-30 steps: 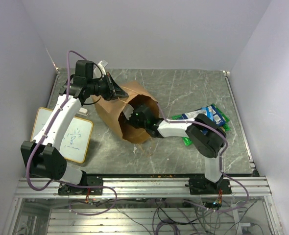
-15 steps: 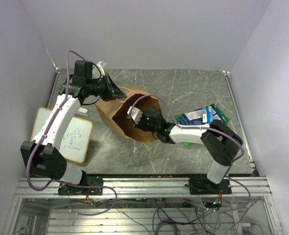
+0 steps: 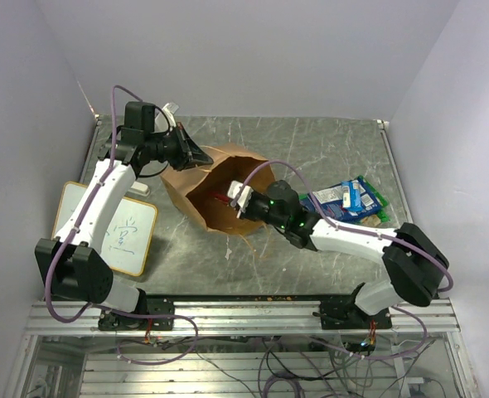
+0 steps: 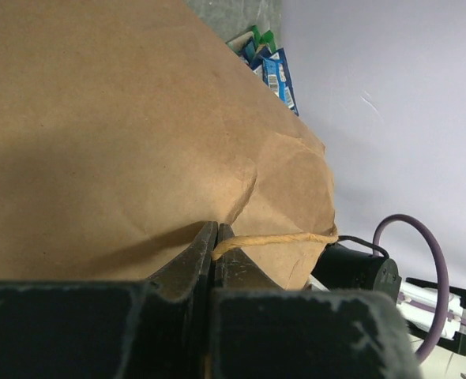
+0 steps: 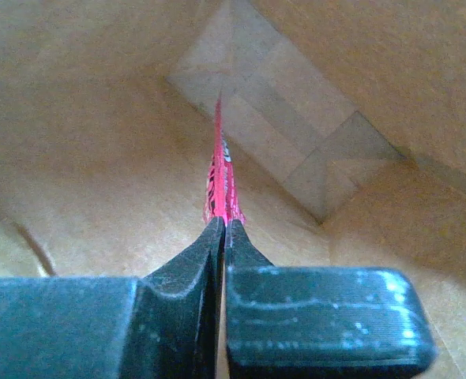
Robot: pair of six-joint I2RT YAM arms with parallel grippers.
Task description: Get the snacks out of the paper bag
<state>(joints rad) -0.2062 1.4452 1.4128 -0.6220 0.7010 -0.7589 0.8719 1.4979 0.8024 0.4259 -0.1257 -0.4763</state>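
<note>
- the grey marbled table [image 3: 311,149] is the biggest surface; a strip along its far edge and the strip near the arm bases lie bare, and walls hem it in on the left, right and far sides.
- the paper bag [image 3: 178,184] lies tipped on its side left of centre, with its mouth facing the right arm; in the top view the inside is mostly dark, and the left wrist view [image 4: 99,118] shows only one plain outer wall.
- the whiteboard [image 3: 128,236] sits at the left edge, partly covered by the left arm; its writing is too small to read.
- a pile of snack packets [image 3: 344,199] lies on the table right of the bag and apart from it, blue ones on top, green edges poking out beneath; how many there are cannot be told.
- the right gripper [image 5: 221,225] is at the bag's mouth, jaws pressed together on the edge of a small red packet [image 5: 219,178], which is seen edge-on, so its print is unreadable; the bag's folded bottom shows beyond it.
- the left gripper [image 4: 216,237] is at the bag's upper rim, jaws closed on the thin string handle [image 4: 272,238], which runs out to the right over the rim.
</note>
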